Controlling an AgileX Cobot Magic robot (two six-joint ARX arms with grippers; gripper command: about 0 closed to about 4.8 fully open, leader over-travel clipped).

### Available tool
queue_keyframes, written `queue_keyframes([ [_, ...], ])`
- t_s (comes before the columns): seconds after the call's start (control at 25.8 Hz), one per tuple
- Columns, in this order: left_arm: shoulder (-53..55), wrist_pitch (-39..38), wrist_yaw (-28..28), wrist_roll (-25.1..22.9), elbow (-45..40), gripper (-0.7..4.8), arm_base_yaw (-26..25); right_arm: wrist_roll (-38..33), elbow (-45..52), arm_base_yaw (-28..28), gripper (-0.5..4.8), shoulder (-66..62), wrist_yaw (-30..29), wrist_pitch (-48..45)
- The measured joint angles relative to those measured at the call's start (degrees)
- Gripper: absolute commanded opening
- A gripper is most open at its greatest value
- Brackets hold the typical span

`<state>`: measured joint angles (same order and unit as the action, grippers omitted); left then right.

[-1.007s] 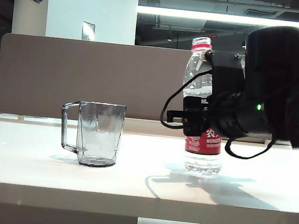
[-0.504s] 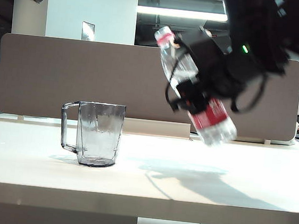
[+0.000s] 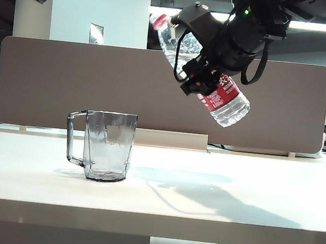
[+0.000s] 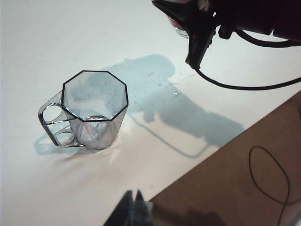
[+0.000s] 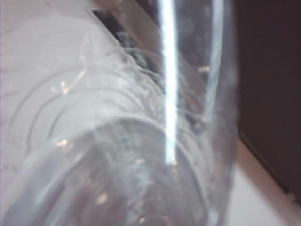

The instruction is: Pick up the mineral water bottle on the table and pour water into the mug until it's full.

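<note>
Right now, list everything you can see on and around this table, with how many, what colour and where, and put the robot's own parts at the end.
mug: one, smoky-grey clear, standing upright on the table, left of centre, handle to the left.
mineral water bottle: one, clear with red-and-white label, held in the air above the table, tilted with its neck toward the upper left.
table: one, cream-white, across the foreground.
divider panel: one, brown-grey, behind the table.
right gripper: one, black, clamped around the bottle's middle, up and right of the mug.
left gripper: one, dark, fingertips together, hovering beside the mug, seen in its own wrist view and at the top left of the exterior view.
</note>
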<state>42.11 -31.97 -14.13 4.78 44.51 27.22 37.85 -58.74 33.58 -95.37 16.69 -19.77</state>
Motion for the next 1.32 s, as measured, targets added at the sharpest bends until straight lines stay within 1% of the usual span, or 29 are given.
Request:
queue_keyframes([
  [0.46, 0.00, 0.02, 0.00, 0.00, 0.00, -0.05, 0.00, 15.19, 0.04, 0.00, 2.02, -0.04, 0.02, 3.41],
  [0.54, 0.00, 0.02, -0.02, 0.00, 0.00, -0.05, 0.00, 17.64, 0.04, 0.02, 2.02, -0.26, 0.74, 3.83],
  [0.66, 0.00, 0.02, 0.00, 0.00, 0.00, -0.05, 0.00, 23.12, 0.04, 0.00, 2.02, -0.31, 2.40, 4.22],
  [1.05, 0.00, 0.02, 0.00, 0.00, 0.00, -0.05, 0.00, 33.79, 0.04, 0.00, 2.02, -0.31, 4.92, 4.22],
  [1.2, 0.00, 0.02, 0.00, 0.00, 0.00, -0.05, 0.00, 34.86, 0.04, -0.02, 2.02, -0.31, 5.44, 4.22],
  [1.32, 0.00, 0.02, 0.00, 0.00, 0.00, -0.05, 0.00, 37.70, 0.04, -0.02, 2.02, -0.31, 5.44, 4.22],
])
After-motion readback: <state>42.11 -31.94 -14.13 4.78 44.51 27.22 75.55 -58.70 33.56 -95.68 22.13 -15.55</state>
